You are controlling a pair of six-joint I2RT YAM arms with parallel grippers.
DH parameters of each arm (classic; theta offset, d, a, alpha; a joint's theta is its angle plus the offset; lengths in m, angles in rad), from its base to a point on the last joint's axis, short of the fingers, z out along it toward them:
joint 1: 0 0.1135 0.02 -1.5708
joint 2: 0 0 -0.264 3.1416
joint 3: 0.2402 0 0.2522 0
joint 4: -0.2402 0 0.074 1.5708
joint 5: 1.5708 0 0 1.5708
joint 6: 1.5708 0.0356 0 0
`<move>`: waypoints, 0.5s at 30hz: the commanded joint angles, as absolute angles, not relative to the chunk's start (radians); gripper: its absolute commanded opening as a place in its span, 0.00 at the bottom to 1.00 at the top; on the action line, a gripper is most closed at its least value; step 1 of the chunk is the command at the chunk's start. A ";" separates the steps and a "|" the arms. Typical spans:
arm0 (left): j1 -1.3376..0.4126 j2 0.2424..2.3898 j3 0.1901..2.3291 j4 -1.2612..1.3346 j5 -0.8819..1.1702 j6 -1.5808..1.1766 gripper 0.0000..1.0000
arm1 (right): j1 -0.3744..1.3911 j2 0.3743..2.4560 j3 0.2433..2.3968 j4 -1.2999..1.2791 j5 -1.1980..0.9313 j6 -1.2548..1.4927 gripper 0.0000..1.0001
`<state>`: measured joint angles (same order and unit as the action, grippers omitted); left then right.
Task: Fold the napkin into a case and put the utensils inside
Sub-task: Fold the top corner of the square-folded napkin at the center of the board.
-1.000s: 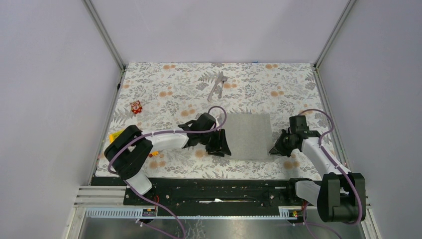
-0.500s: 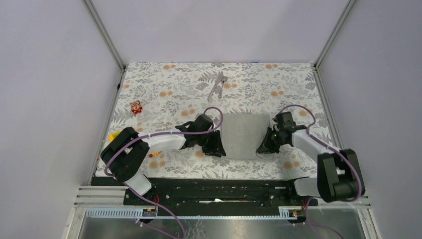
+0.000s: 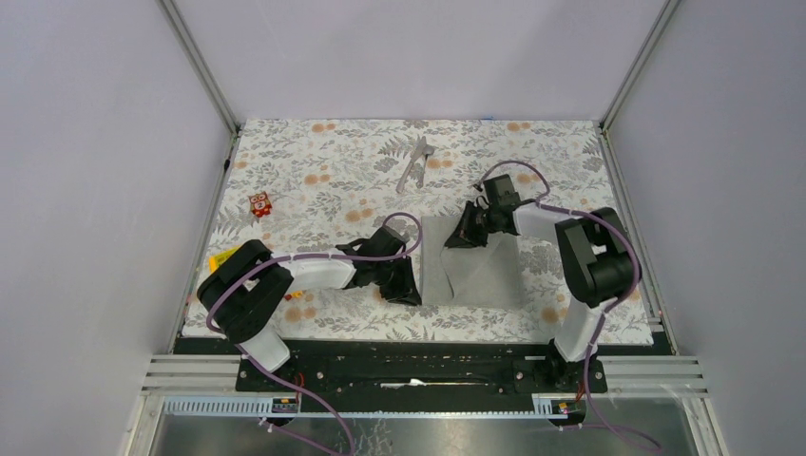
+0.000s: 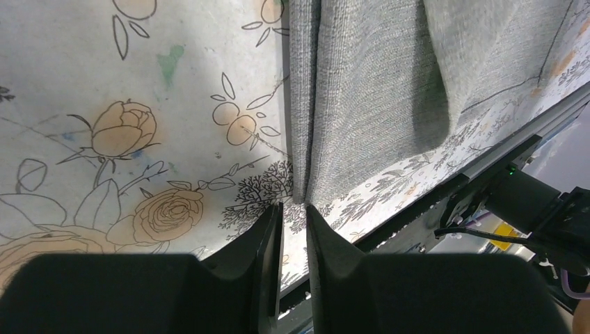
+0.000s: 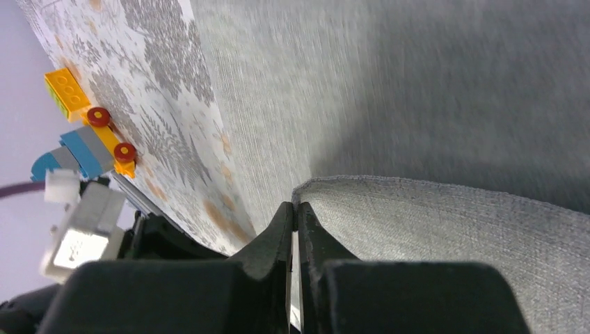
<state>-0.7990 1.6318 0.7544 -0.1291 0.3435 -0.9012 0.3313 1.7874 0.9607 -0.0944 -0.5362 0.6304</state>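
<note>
Near the middle of the floral-clothed desk [image 3: 314,180] lay the plain grey, finely woven cloth napkin [image 3: 489,275]. It looked soft, light and limp, best taken by a corner. My right fingers [image 5: 284,219] pinched a lifted hem. My left fingers [image 4: 273,226] stood barely apart at its near left corner; I could not tell whether they held cloth.

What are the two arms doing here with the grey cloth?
They are folding the napkin. The right end effector is shut on one edge and holds it lifted over the rest of it. The left end effector sits at the near left corner, its jaws a slit apart, not clearly gripping. The utensils lie untouched at the far side.
</note>
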 commanded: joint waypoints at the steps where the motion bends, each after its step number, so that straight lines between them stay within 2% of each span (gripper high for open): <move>1: -0.795 1.633 0.726 -0.106 0.300 -0.917 0.23 | 0.350 1.877 1.067 0.007 -0.581 0.696 0.00; 7: -0.796 1.637 0.724 -0.102 0.298 -0.925 0.22 | 0.368 1.962 1.174 0.039 -0.594 0.721 0.00; 15: -0.797 1.620 0.717 -0.105 0.293 -0.923 0.22 | 0.368 1.992 1.213 0.050 -0.582 0.735 0.00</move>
<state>-0.7982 1.6314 0.7418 -0.1024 0.3435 -0.9264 0.3580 1.9747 1.1736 0.0174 -0.5694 0.7166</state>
